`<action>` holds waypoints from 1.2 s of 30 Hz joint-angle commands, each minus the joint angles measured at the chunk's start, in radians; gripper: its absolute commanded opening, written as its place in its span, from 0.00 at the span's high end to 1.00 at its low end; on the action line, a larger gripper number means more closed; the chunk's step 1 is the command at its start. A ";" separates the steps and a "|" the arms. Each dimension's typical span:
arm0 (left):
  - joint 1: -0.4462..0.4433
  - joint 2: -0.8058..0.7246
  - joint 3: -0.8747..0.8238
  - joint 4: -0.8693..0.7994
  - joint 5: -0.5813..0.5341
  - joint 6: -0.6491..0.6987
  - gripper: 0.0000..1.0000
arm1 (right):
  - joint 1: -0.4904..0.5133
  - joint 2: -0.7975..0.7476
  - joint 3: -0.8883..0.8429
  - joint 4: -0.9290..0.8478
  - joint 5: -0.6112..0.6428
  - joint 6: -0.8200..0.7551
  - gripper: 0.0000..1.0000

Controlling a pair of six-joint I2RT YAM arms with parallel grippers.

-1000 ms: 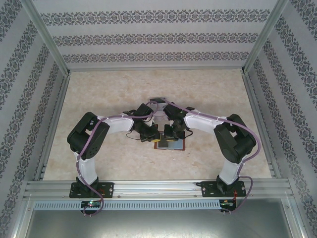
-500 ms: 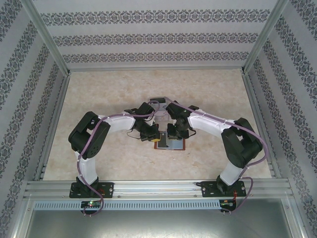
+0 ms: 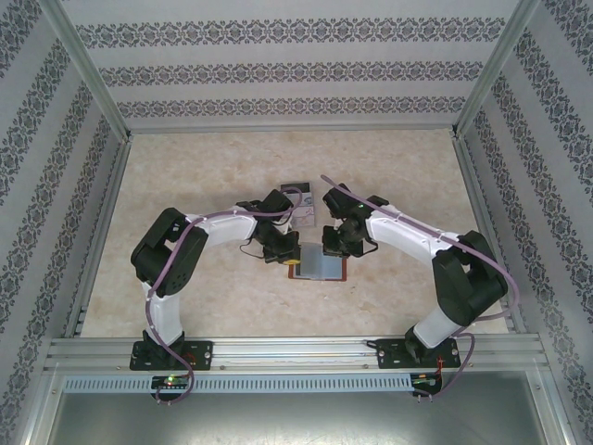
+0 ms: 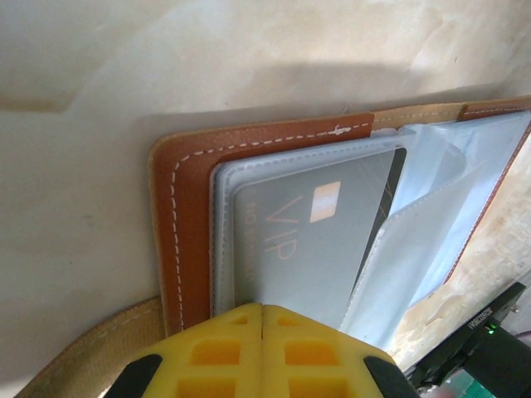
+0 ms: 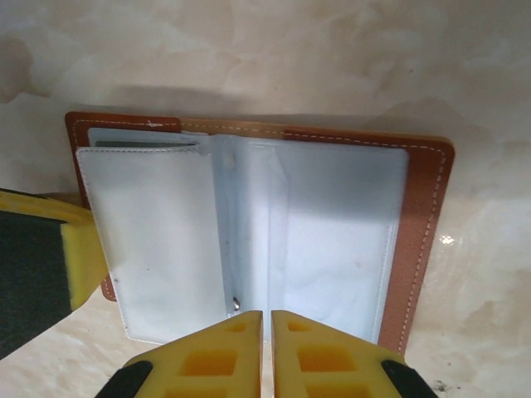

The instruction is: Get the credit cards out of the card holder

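The card holder (image 3: pixel 321 270) lies open on the table between my two grippers, reddish-brown leather with pale blue-grey pockets (image 5: pixel 332 232). A tan strap (image 4: pixel 91 352) sticks out at its left. In the left wrist view a grey credit card (image 4: pixel 307 240) marked VIP sits in the left pocket of the card holder (image 4: pixel 187 224), under a lifted clear leaf (image 4: pixel 431 232). My left gripper (image 4: pixel 263 308) is shut, its tips over the card's near edge. My right gripper (image 5: pixel 267 315) is shut to a thin slit at the near edge of the middle fold. Whether it pinches a leaf is hidden.
A small box (image 3: pixel 295 186) stands just beyond the grippers on the marbled table (image 3: pixel 204 176). Patterned walls and metal posts close in the sides and back. The left gripper's yellow finger (image 5: pixel 41 240) sits at the wallet's left edge.
The right arm's elbow has swung out to the right and its gripper has shifted slightly right over the wallet. The left arm has barely moved.
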 commanded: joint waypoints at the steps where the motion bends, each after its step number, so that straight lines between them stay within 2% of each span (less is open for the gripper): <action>1: -0.020 0.008 0.041 -0.075 -0.030 0.027 1.00 | -0.015 -0.037 -0.030 -0.017 0.016 -0.014 0.87; 14: -0.057 0.010 0.138 -0.108 -0.023 0.010 1.00 | -0.050 -0.065 -0.069 -0.002 0.002 -0.032 0.88; 23: -0.111 0.088 0.228 -0.128 -0.007 0.017 1.00 | -0.106 -0.105 -0.107 0.003 -0.019 -0.052 0.88; 36: -0.139 0.189 0.303 -0.133 -0.002 0.028 1.00 | -0.138 -0.145 -0.134 0.005 -0.044 -0.058 0.89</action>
